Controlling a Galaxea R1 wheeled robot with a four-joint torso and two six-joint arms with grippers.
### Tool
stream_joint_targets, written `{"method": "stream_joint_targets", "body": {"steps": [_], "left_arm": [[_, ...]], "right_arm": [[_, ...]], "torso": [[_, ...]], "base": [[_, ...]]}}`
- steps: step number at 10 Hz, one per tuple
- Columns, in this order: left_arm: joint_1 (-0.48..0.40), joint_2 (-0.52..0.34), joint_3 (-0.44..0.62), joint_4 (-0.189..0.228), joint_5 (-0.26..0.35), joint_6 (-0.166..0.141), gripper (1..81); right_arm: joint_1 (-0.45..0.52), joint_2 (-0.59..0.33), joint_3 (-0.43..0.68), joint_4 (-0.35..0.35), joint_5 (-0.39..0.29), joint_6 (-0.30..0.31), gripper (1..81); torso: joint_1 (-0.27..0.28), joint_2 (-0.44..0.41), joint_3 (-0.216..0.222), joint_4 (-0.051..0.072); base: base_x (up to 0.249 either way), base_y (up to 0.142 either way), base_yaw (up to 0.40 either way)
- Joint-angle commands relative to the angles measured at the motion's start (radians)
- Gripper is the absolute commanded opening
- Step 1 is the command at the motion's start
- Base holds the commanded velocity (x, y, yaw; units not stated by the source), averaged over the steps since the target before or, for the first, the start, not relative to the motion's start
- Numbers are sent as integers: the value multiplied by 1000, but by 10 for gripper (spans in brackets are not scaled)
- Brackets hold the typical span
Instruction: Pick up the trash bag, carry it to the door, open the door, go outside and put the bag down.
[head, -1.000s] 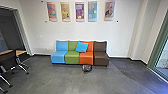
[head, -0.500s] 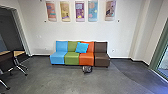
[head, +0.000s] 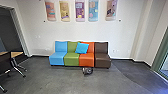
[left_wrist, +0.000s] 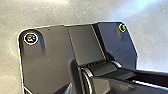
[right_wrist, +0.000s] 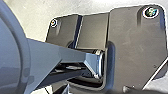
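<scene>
I've rolled slightly nearer the sofa (head: 102, 60), so the bag (head: 87, 71), as I judge that dark bundle, should be closer to reach. It lies on the floor (head: 57, 80) before the orange seat (head: 86, 59); the sofa blocks its far side. Furniture (head: 17, 53) stands left, glass (head: 165, 67) right. I can't tell either end effector's state.

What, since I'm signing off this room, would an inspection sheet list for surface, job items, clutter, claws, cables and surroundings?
Surface: grey floor.
Job's things: dark bundle, probably the trash bag, on the floor in front of the orange seat.
Clutter: blue cushion, tilted, across green and orange seats.
Claws: open or shut, cannot tell.
Cables: nothing seen.
Surroundings: five wall panels; wood-topped table left; green frame right.
</scene>
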Motion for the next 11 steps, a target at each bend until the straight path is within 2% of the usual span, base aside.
{"method": "stream_joint_targets", "body": {"steps": [1,8,11], "left_arm": [[-53,-1,3,5,40,3,811],[-55,2,3,7,40,3,811],[-55,2,3,7,40,3,811]], "right_arm": [[37,1,9,-10,-73,-3,811],[41,1,-5,-5,-73,-3,811],[39,0,-5,-5,-73,-3,811]], "torso": [[0,0,0,0],[0,0,0,0],[0,0,0,0]], "base": [[152,0,0],[152,0,0],[152,-63,0]]}}
